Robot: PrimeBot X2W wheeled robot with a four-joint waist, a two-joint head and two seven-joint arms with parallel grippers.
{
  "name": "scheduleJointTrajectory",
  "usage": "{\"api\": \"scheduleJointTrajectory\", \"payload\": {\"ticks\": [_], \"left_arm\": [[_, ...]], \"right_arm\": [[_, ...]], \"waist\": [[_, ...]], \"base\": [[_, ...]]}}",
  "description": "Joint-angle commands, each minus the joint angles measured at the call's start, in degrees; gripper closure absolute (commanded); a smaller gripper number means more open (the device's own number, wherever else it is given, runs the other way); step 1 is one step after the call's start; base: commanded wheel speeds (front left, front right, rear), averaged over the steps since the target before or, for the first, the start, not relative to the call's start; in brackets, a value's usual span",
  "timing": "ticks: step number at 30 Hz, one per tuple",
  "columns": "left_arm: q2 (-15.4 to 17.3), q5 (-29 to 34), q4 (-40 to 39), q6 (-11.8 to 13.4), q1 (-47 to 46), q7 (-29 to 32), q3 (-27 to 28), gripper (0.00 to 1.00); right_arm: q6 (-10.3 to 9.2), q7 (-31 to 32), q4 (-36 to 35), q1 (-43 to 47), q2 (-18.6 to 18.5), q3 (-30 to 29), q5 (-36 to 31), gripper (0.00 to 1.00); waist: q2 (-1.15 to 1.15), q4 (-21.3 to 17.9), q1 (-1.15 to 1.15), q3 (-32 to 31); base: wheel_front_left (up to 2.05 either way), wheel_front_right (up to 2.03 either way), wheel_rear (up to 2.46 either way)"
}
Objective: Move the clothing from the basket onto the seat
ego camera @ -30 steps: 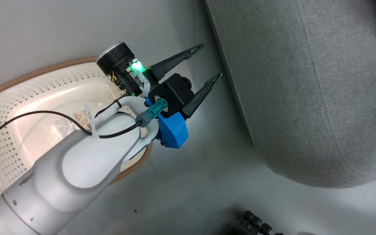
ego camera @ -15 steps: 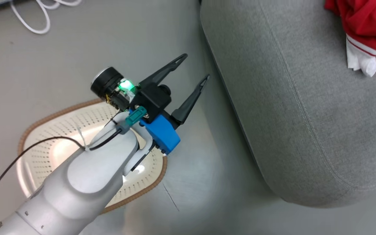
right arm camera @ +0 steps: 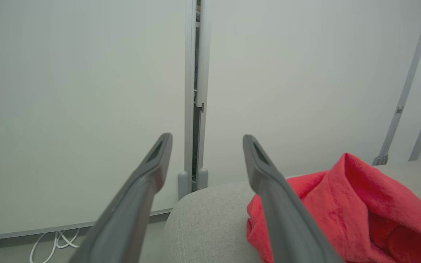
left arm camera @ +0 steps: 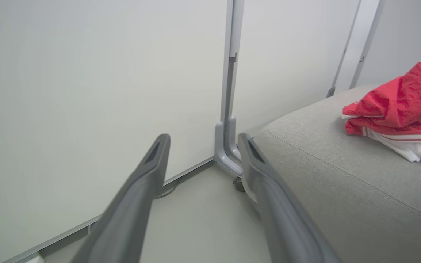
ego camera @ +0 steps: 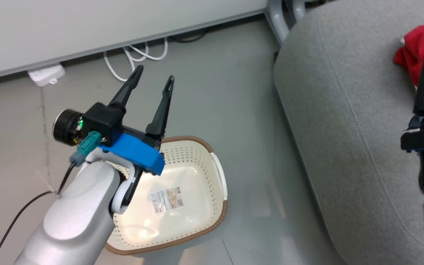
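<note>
Dark fingers (ego camera: 161, 106) of our left gripper (ego camera: 155, 73) stand spread, gripping nothing, raised near the far rim of the basket (ego camera: 223, 215); our right gripper (right arm camera: 206, 137) is spread too, unladen, over the seat (ego camera: 344, 110); the clothing (ego camera: 412, 51) lies crumpled on the seat beside it; the basket sits on the floor (ego camera: 248, 110) near the seat, and we see its bottom label (ego camera: 166, 199).

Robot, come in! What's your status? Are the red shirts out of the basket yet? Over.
Left gripper and right gripper open, empty. Red clothing heaped on the seat. Basket bottom bare where visible. Cables by wall, apart from basket.
</note>
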Motion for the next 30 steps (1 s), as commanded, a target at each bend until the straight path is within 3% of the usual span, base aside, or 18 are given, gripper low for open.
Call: {"api": "scheduleJointTrajectory", "payload": {"ticks": [1, 16, 30], "left_arm": [[-0.01, 0.85, -0.98, 0.17, 2.61, -0.17, 2.43, 0.00], [-5.45, 7.77, -4.57, -2.90, 19.31, -0.18, 18.14, 0.00], [-9.70, 13.99, -5.41, -6.84, 30.10, -0.19, 29.24, 0.00]], "right_arm": [[-0.04, -0.02, -0.66, 1.73, 0.56, 1.14, 0.31, 0.00], [-0.04, -0.03, -2.65, 11.21, 3.58, 5.95, 1.83, 0.00], [-0.04, -0.03, -1.55, 20.97, 6.57, 6.63, 3.92, 0.00]], "waist": [[0.00, 3.41, 0.01, -3.19], [0.00, 10.30, 0.01, -11.69], [0.00, 13.14, 0.01, -17.29]], "base": [[0.00, 0.00, 0.00], [0.00, 0.00, 0.00], [0.00, 0.00, 0.00]]}}
